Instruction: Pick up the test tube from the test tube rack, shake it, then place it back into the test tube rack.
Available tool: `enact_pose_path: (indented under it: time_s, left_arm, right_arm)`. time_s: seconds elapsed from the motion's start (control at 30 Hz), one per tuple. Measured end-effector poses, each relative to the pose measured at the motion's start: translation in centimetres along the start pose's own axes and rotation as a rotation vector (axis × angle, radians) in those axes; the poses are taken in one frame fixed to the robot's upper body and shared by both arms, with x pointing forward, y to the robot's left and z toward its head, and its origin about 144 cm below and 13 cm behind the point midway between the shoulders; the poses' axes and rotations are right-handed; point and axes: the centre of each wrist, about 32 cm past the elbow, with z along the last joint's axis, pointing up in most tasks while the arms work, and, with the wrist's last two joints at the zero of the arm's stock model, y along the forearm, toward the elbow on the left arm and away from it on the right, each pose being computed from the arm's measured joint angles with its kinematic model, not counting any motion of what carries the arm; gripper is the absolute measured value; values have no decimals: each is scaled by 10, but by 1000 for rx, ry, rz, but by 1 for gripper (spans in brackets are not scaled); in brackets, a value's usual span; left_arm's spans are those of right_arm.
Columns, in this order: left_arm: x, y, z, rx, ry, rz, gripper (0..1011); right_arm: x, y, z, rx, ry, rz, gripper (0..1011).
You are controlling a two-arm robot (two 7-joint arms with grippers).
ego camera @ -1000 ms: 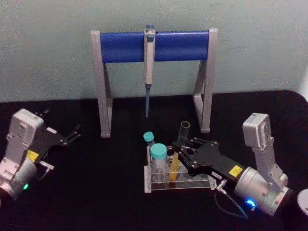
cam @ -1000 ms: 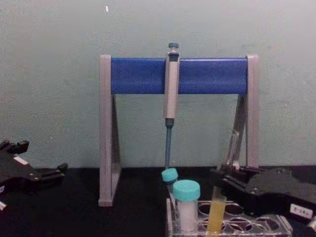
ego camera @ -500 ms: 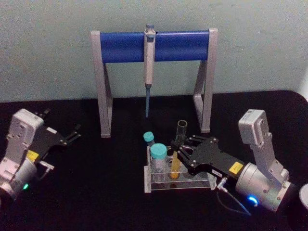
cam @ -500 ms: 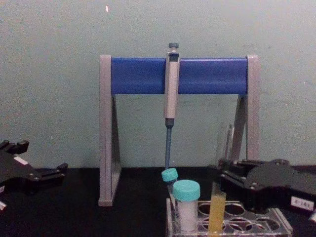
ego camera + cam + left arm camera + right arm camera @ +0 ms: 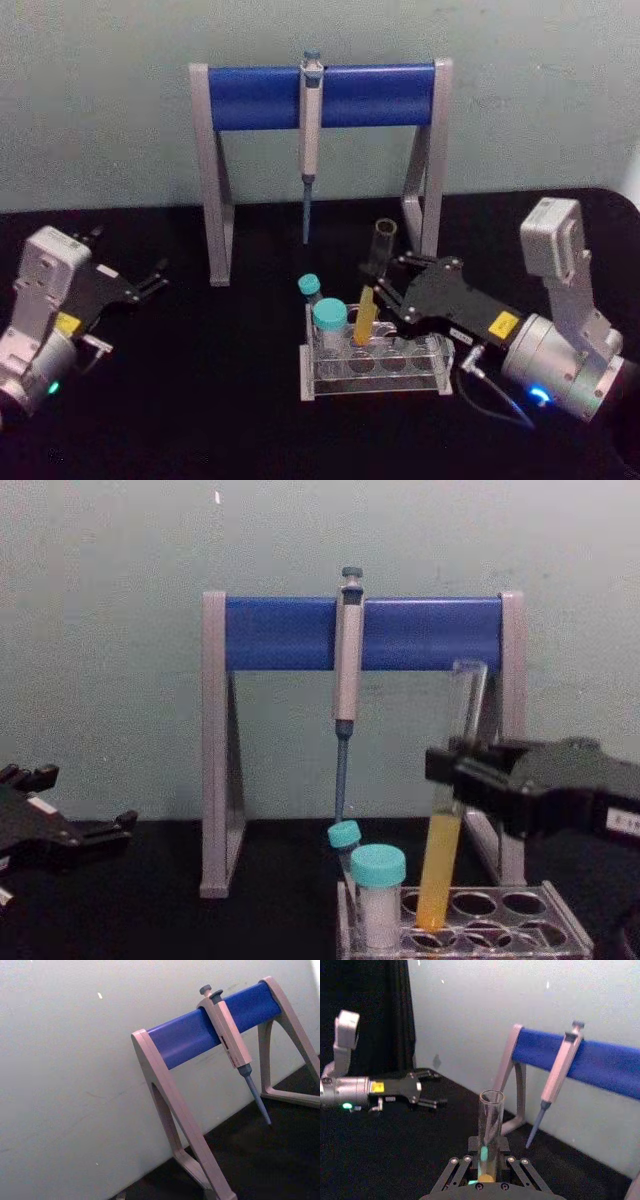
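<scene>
My right gripper (image 5: 452,780), fingers (image 5: 490,780) clamped on the tube (image 5: 441,858), tube slightly tilted, chest view puts its yellow tip at the rack (image 5: 525,927) top plate, capped vial (image 5: 378,880) just beside, pipette (image 5: 347,665) on stand (image 5: 280,632) behind, right wrist view adds my left gripper (image 5: 440,1091), well apart, fingers spread.

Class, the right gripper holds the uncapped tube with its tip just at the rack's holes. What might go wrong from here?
The test tube is uncapped and leaning in the right gripper; hard shaking may slop yellow liquid out.
Its tip seems barely above the test tube rack; swinging sideways might snag a hole or bump the teal-capped vial.
A leg of the pipette stand is close behind; a swing could strike it.
The left gripper sits idle, far left.
</scene>
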Motion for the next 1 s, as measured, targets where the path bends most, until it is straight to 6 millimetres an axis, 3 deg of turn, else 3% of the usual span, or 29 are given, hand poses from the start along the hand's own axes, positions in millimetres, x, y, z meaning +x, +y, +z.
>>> enact_pose_path:
  time_s: [0.37,1.0]
  left_arm:
    - [0,0,0,0,0,0,1001]
    - [0,0,0,0,0,0,1001]
  right_arm:
    - [11,3,17,39,-39,-18,234]
    - [39,18,22,46,-51,-83,234]
